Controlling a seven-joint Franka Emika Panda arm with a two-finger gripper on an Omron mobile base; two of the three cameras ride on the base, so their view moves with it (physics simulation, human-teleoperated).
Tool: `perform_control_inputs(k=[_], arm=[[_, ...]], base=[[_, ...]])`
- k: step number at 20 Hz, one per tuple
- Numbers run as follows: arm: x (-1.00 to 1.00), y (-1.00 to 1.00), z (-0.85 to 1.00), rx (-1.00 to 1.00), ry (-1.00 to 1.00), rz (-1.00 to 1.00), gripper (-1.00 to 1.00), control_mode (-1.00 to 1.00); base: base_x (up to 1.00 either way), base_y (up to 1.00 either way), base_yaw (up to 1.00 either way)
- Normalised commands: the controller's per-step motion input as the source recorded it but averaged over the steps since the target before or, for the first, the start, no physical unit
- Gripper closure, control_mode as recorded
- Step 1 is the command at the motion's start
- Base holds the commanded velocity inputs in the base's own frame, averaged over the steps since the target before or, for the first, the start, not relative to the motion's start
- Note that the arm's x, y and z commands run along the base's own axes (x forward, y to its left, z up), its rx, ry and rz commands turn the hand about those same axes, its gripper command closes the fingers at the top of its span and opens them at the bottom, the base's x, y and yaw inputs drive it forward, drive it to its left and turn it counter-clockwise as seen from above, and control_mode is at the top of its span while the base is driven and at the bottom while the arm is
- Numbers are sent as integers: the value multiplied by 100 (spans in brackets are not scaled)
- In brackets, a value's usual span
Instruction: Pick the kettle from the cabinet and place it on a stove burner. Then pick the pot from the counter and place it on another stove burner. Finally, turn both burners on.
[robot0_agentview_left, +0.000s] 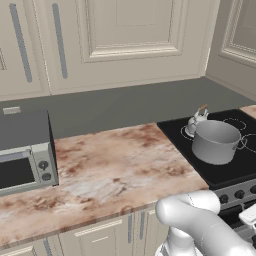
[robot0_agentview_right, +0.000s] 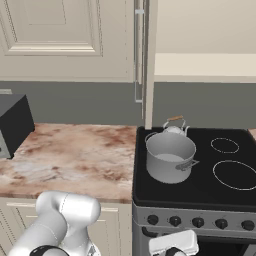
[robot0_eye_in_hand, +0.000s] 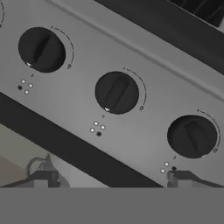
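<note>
The stove (robot0_agentview_right: 200, 192) takes up the right of the bench (robot0_agentview_left: 105, 170), and on its black top the pot (robot0_agentview_right: 170, 157) sits on the near-left burner with the kettle (robot0_agentview_right: 175, 127) tucked just behind it on the back-left one, so both are placed and only one burner is left to light. Down at the front panel the hand (robot0_eye_in_hand: 111, 179) is spread wide, fingertips (robot0_eye_in_hand: 181, 178) apart and holding nothing, looking straight at three knobs: one (robot0_eye_in_hand: 42, 49), the middle one (robot0_eye_in_hand: 116, 92) and a third (robot0_eye_in_hand: 192, 137). The danger now, I'd say, is picking the wrong knob, since they look identical and the tiny dot marks beside them are hard to read, so a bare burner could be lit. A tilted approach could also let the fingers slip off the knob's ridge, or pinch it off-centre and turn it only part-way.
</note>
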Motion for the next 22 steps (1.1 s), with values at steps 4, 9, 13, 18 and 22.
perform_control_inputs(k=[4,9,13,18,22], arm=[[10,0,0,22,7,3,-100,-100],[13,0,0,21,10,7,-100,-100],[9,-2,0,21,8,5,-100,-100],[2,-6,-5,16,4,1,-100,-100],[0,0,-17,7,0,0,-100,-100]], base=[[0,0,0],[0,0,0],[0,0,0],[0,0,0],[0,0,0]])
